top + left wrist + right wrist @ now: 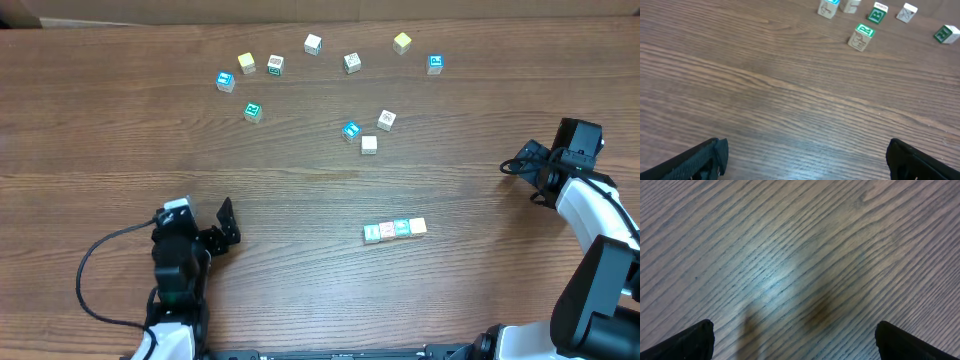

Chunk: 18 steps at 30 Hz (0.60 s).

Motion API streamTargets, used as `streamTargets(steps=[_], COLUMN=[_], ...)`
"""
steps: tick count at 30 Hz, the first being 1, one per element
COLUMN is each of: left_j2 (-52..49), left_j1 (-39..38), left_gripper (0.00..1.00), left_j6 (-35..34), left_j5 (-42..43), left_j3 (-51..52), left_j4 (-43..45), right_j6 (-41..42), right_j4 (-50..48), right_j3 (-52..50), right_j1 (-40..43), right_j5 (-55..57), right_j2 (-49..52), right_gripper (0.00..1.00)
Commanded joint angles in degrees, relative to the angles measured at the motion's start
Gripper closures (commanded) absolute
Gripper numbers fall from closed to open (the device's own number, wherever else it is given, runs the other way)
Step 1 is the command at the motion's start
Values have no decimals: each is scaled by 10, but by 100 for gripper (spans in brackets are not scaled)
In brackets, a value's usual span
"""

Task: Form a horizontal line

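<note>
The row of four touching cubes (395, 229) lies on the table (300, 190), right of centre and well apart from the loose cubes (351, 130) scattered farther back. The left gripper (807, 155) and the right gripper (792, 335) both hang over bare wood, fingers spread wide, holding nothing.

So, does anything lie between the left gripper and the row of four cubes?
No. The overhead view shows only bare table between the left gripper and the horizontal line; no loose cube sits in that stretch.
</note>
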<state>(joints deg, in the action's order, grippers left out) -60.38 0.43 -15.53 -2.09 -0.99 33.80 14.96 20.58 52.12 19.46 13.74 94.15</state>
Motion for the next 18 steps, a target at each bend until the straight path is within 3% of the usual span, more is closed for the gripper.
streamTargets(steps=[1, 18], left_j2=[38, 207], left_j1=[3, 3], left_gripper=[0, 0], left_j6=[-14, -14], left_j5=[-20, -35], left_j3=[7, 7], left_j4=[-19, -193], right_j6=[2, 2], right_j4=[-4, -4], right_j3=[3, 3], right_j1=[1, 1], right_j5=[2, 2], right_j2=[1, 1], right_gripper=[0, 0])
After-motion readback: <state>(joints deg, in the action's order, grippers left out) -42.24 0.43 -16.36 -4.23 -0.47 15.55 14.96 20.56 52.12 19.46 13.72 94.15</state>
